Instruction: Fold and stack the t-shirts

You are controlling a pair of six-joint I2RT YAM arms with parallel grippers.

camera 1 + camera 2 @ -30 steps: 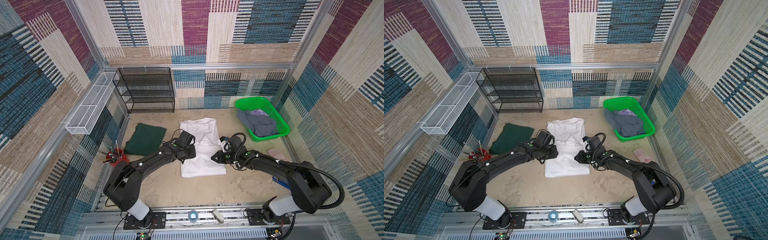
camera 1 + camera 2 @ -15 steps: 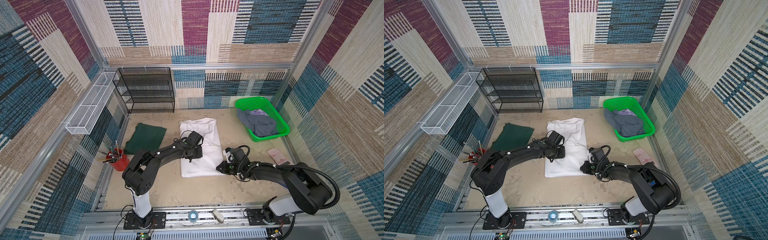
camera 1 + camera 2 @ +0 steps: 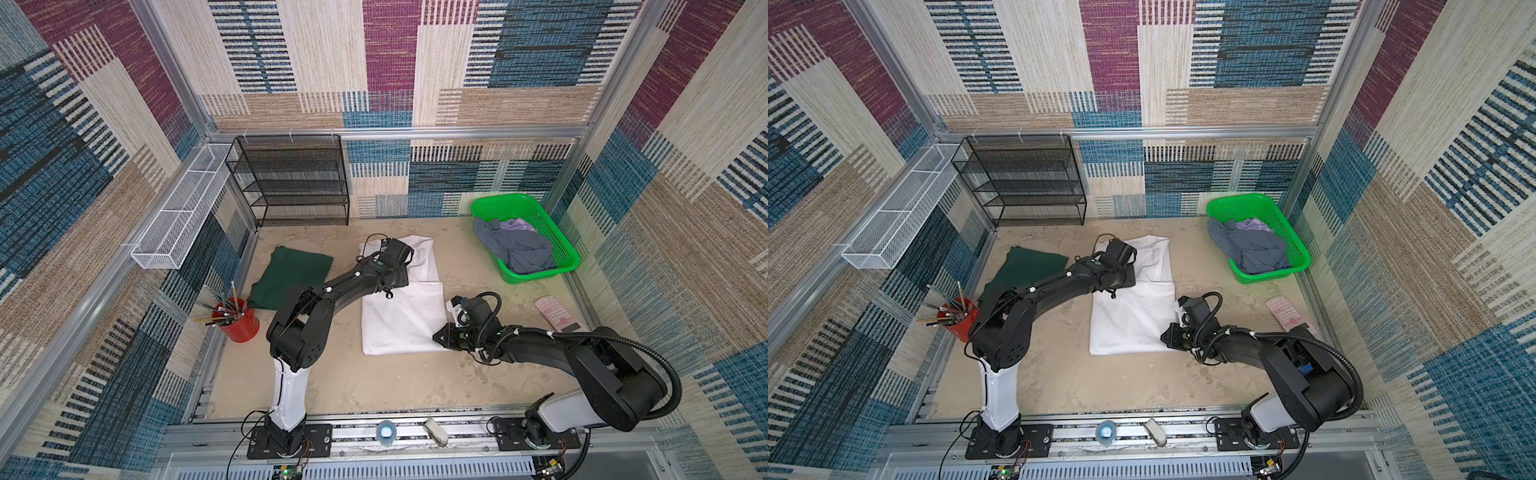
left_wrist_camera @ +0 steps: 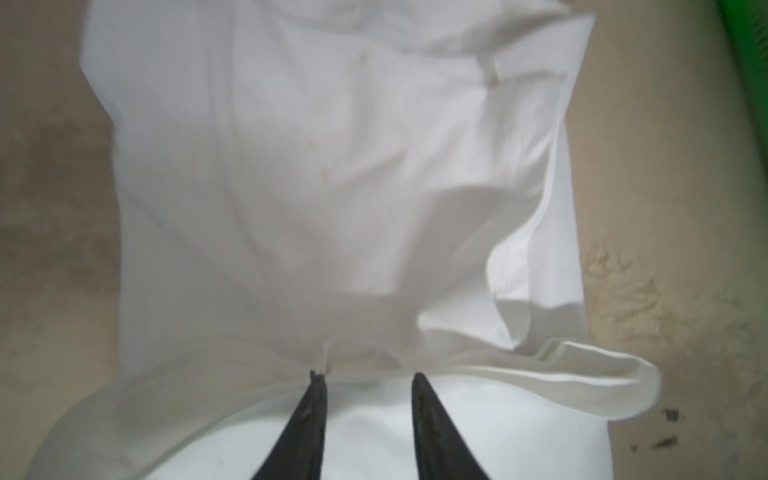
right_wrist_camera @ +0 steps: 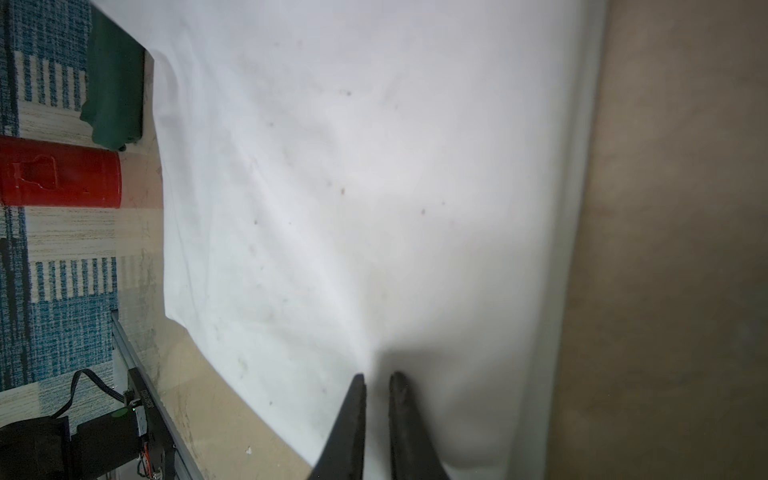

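In both top views the white t-shirt [image 3: 407,320] [image 3: 1133,320] lies as a long strip on the worktop [image 3: 332,382]. The left end effector [image 3: 397,280] [image 3: 1121,276] is over its cross-crease and the right end effector [image 3: 436,336] [image 3: 1165,336] is at its near corner. The dark green t-shirt [image 3: 291,276] lies flat just off the left end effector's outer side. The grey t-shirt [image 3: 515,253] is bunched in the basket [image 3: 540,276], well apart from the right one. In the left wrist view the fingers [image 4: 311,415] are spread, tips at the crease, clamping nothing. In the right wrist view the fingers [image 5: 349,415] are nearly pressed together at the hem; I cannot tell whether cloth is caught. The crosswise fold seems in hand; next comes a sure pinch on the near hem. Since a second ago, the right end effector has slid from mid-edge to the corner, and the left has moved farther onto the cloth.
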